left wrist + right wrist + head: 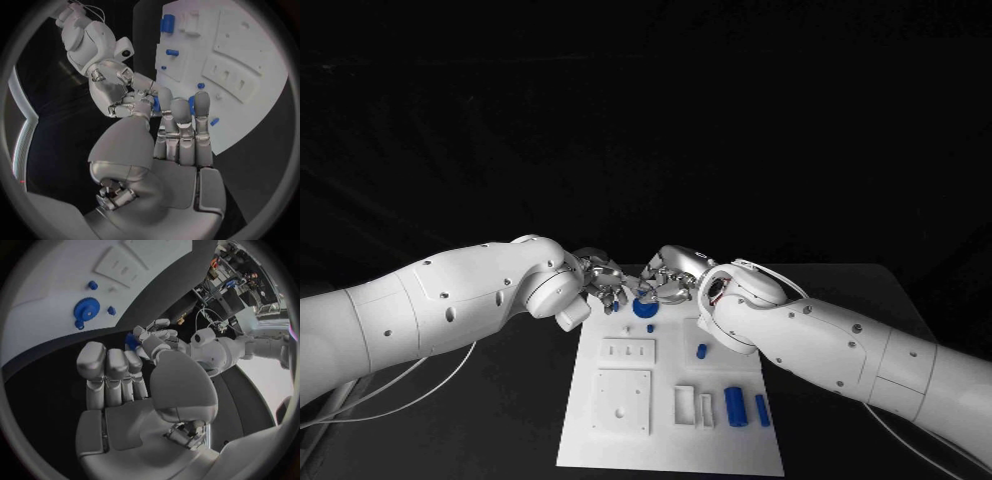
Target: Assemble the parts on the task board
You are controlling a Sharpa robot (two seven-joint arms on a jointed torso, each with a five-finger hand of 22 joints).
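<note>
- Seen from the head camera: white task board lying in the middle of the black table, long side running away from the robot.
- At the board's far end: left hand and right hand brought close together, fingertips nearly meeting above the far edge.
- Just below the two hands: a blue gear lying flat on the board, with small blue pegs beside it in the right wrist view.
- Between the fingertips of the left hand: a small blue part, pinched; the same blue piece glimpsed in the left wrist view beside the right hand's fingers.
- Right hand: fingers curled toward that part, possibly touching it; grasp or mere contact impossible to tell, since the fingers overlap in every view.
- Mid-board: a small blue peg standing alone.
- Near end, right side: two larger blue cylinders lying side by side, next to raised white fixtures.
</note>
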